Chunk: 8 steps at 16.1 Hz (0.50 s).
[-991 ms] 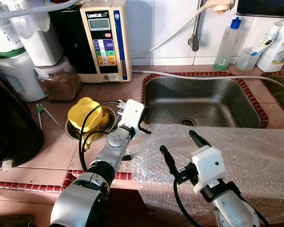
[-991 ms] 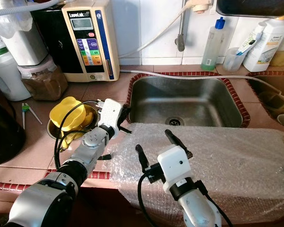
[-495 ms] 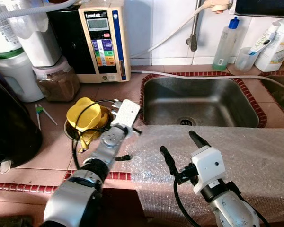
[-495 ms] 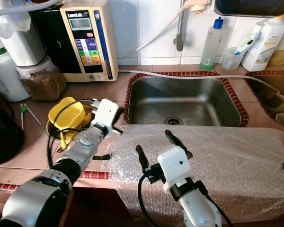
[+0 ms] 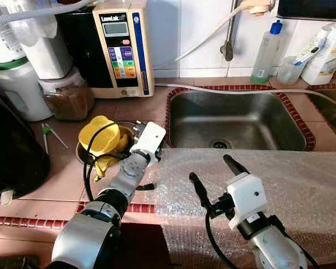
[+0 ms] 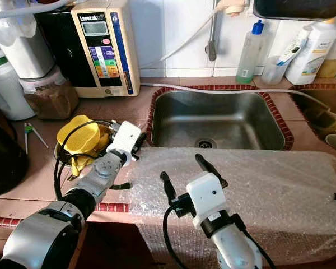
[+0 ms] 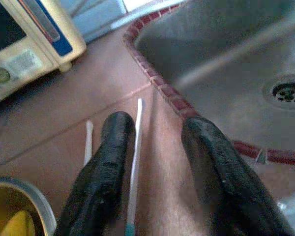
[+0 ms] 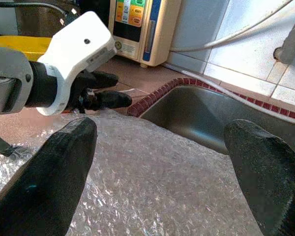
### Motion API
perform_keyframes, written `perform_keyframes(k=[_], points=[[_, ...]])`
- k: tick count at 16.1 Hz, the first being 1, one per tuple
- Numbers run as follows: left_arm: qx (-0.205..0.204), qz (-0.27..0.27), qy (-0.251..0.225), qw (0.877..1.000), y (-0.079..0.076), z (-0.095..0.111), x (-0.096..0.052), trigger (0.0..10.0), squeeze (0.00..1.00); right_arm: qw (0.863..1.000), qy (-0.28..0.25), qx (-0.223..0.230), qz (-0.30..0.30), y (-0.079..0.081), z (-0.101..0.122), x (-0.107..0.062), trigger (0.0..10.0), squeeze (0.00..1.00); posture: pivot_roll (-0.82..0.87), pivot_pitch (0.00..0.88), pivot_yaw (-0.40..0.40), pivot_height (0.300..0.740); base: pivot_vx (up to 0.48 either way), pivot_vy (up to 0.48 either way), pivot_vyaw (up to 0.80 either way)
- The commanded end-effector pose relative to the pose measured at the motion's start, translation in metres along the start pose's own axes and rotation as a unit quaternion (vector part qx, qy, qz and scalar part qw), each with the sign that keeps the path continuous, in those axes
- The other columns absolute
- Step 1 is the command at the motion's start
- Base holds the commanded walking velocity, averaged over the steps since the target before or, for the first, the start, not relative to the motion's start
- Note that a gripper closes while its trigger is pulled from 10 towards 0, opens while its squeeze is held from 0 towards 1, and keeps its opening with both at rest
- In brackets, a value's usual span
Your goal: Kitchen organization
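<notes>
My left gripper [image 7: 157, 123] is open and low over the tiled counter, between the yellow bowl [image 5: 99, 133] and the sink's corner. A thin white stick [image 7: 135, 157] with a teal end lies on the tile between its fingers, close against one finger [image 7: 105, 167]. A second white stick [image 7: 88, 142] lies just outside that finger. My right gripper [image 5: 209, 168] is open above a sheet of bubble wrap [image 5: 302, 179] that covers the counter's front edge. The right wrist view shows the left gripper's fingertips [image 8: 108, 98] at the wrap's edge.
The steel sink [image 5: 241, 117] lies behind the wrap. A beige water machine [image 5: 123, 47], a jar of brown stuff [image 5: 70, 98] and white jugs stand at the back left. A soap bottle [image 5: 267, 50] stands behind the sink. A big black object [image 5: 11, 151] is at far left.
My left gripper has swung left, off the bubble wrap's corner, and come down onto the tile beside the yellow bowl. The right gripper has stayed where it was.
</notes>
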<state>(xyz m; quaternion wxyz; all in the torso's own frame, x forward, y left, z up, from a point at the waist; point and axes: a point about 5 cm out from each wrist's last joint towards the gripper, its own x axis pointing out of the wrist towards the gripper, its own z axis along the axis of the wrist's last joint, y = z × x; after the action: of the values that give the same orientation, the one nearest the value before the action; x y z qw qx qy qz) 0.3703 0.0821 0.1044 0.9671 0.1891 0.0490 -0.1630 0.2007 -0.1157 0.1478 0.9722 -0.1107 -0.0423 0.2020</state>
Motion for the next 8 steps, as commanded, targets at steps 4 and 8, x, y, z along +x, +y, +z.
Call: perform_keyframes(k=[4,8], points=[[0.025,0.007,0.025,0.999,0.0027,-0.0003,0.0024,10.0,1.0,1.0,-0.007,0.0,-0.004,0.0,0.0048,-0.0021,10.0,0.0,-0.06,0.016,0.08,0.74,0.0,0.0,0.0],[0.019,0.004,0.069,0.997,0.0038,-0.008,0.0021,10.0,1.0,1.0,-0.006,0.002,-0.003,0.0009,0.0045,-0.0016,10.0,0.0,-0.06,0.014,0.082,0.74,0.0,0.0,0.0]])
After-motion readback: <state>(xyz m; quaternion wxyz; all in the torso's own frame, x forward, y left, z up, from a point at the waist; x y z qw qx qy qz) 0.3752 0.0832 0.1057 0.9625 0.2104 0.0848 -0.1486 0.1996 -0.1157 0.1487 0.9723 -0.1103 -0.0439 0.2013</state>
